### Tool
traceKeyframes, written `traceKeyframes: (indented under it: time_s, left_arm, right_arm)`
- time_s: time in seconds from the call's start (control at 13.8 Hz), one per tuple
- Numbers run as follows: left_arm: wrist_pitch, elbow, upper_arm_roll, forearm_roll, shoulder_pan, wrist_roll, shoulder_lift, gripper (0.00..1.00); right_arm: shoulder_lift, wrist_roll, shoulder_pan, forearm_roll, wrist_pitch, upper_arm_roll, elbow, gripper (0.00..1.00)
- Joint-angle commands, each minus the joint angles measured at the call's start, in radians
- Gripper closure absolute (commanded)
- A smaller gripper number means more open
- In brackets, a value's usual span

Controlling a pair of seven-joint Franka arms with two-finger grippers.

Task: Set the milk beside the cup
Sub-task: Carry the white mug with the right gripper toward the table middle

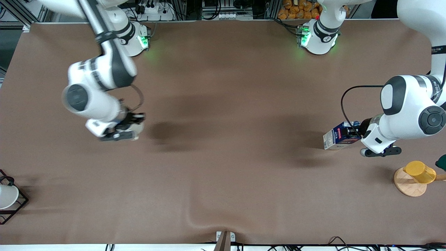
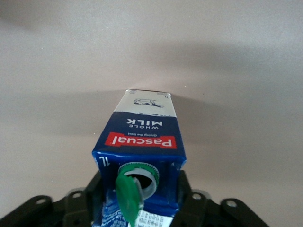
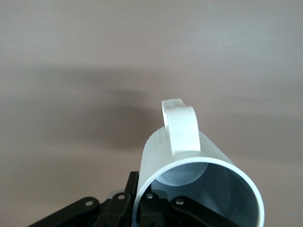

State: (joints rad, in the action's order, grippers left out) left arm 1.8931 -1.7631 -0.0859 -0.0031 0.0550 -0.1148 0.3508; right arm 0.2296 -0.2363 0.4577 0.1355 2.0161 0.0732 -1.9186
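Note:
The milk [image 1: 337, 136] is a dark blue and white carton with a red band, standing on the table at the left arm's end. My left gripper [image 1: 349, 134] is closing on its top end. In the left wrist view the milk [image 2: 142, 137] points away from the camera, its green cap [image 2: 129, 196] hangs open, and my left gripper [image 2: 140, 201] has black fingers [image 2: 190, 196] on both sides. The cup [image 1: 138, 128], an off-white mug, is mostly hidden under my right gripper [image 1: 129, 127]. In the right wrist view my right gripper [image 3: 142, 201] pinches the rim of the cup [image 3: 189, 156], handle up.
A yellow cup [image 1: 420, 172] lies on a round wooden base [image 1: 408, 185] nearer the camera than the milk. A white cup [image 1: 6, 196] in a black wire frame [image 1: 20, 205] stands at the left edge of the front view. The brown cloth has a wrinkle [image 1: 195, 217] near the front edge.

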Motion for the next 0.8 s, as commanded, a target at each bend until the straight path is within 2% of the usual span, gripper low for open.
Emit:
traceKeyframes:
  time_s: [0.0,0.22,0.36,0.51,0.72]
  left_arm:
    - [-0.014,0.010,-0.005,0.014,0.002,0.004,0.002,0.50]
    - [-0.014,0.017,-0.005,0.012,0.000,0.001,-0.001,0.50]
    - [-0.016,0.019,-0.006,0.014,-0.001,-0.002,-0.004,0.50]
    - [-0.017,0.021,-0.009,0.014,-0.001,-0.003,-0.009,0.50]
    - [-0.090,0.077,-0.014,0.012,-0.012,-0.006,-0.007,0.50]
  right_arm:
    - [0.060,-0.174,0.189,0.016,-0.016,0.017,0.122,1.00]
    - [0.232,-0.317,0.332,0.016,-0.008,0.017,0.316,1.00]
    - [0.344,-0.435,0.435,0.006,0.001,0.020,0.398,1.00]
    - [0.407,-0.452,0.417,0.012,0.047,0.020,0.447,1.00]
    - [0.428,-0.439,0.374,0.015,0.090,0.019,0.447,1.00]
